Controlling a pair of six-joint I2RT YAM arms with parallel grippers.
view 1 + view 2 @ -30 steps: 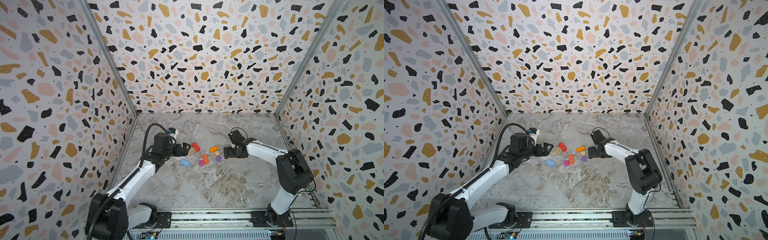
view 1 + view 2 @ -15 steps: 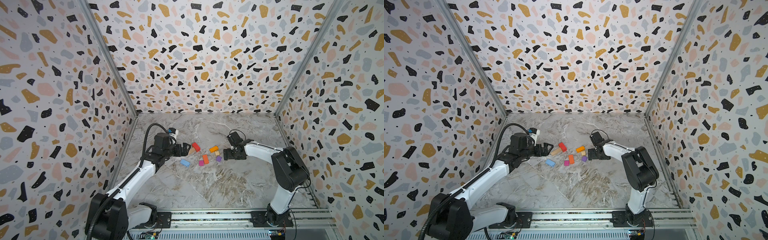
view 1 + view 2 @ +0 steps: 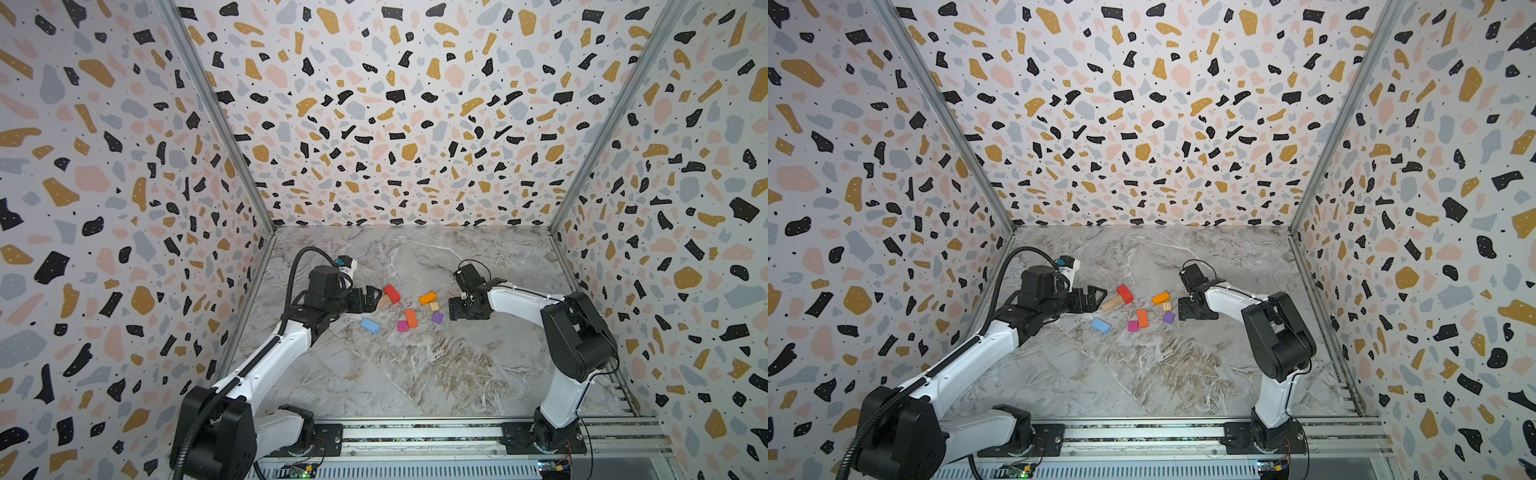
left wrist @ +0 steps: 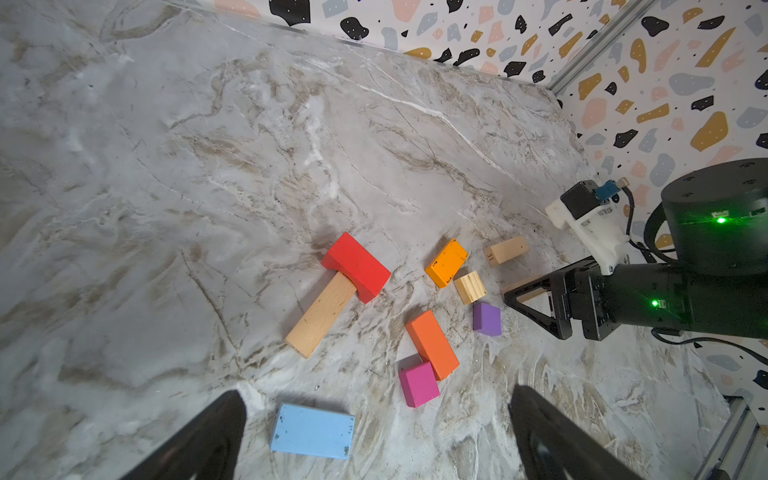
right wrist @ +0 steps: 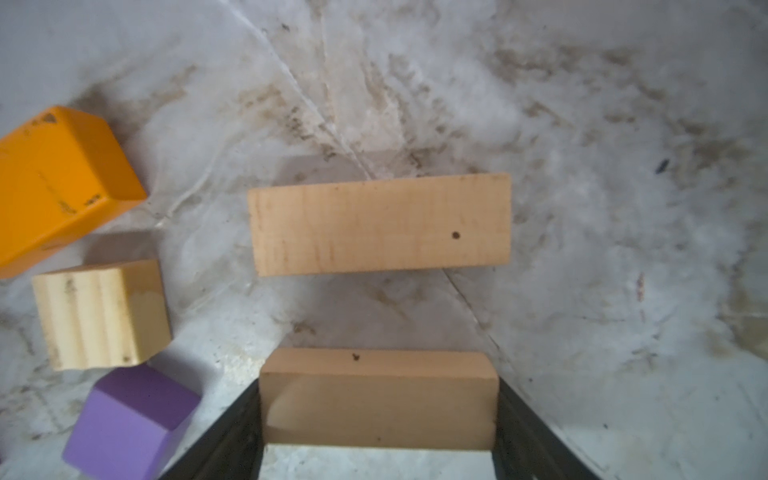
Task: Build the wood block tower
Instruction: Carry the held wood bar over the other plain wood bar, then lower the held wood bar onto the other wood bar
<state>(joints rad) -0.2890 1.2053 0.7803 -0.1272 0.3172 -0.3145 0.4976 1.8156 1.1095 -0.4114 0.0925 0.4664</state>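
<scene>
As its wide jaws are narrowing onto a tan bar (image 5: 378, 415), the right gripper (image 5: 379, 395) is securing a likely base piece.

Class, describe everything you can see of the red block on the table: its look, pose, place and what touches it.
The red block is a short, thick wooden piece painted an even matt red, with slightly softened edges. It lies crosswise against one end of the long tan bar, and the two form a hammer shape on the marble table. It touches only that bar and the table. In both top views it sits on the left side of the block cluster.
</scene>
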